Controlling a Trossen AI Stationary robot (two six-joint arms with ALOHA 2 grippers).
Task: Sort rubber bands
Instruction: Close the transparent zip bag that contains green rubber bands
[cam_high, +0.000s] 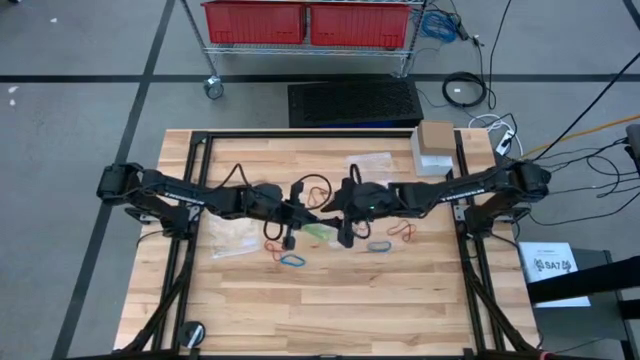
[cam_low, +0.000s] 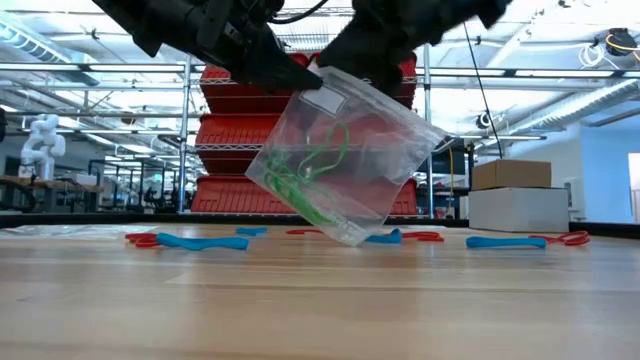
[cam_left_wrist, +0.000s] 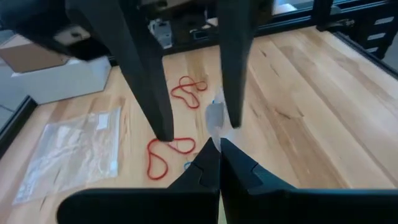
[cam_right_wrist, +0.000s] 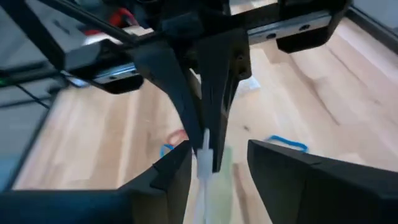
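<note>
A clear plastic bag (cam_low: 340, 160) with green rubber bands (cam_low: 310, 170) inside hangs tilted over the middle of the table. My left gripper (cam_left_wrist: 219, 155) is shut on its top edge. My right gripper (cam_right_wrist: 217, 174) comes from the table's right and stands open, one finger on each side of that same edge (cam_right_wrist: 203, 163). Loose rubber bands lie flat on the wood: red ones (cam_high: 318, 190) (cam_high: 403, 232) and blue ones (cam_high: 292, 261) (cam_high: 379, 246). My left gripper pinches the bag's top edge (cam_left_wrist: 214, 121) between its two shut fingers. The fingers slant down from the table's left. The bag hangs tilted below them; its lowest corner (cam_low: 348, 238) is at the tabletop, touching or not I cannot tell. My right gripper: whether a finger touches the bag's edge, I cannot tell.
Two more clear bags lie flat on the table, one at the left (cam_high: 232, 237), one toward the far side (cam_high: 370, 160). A cardboard box on a white box (cam_high: 437, 147) stands at the far right corner. The near half of the table (cam_high: 330, 310) is bare wood.
</note>
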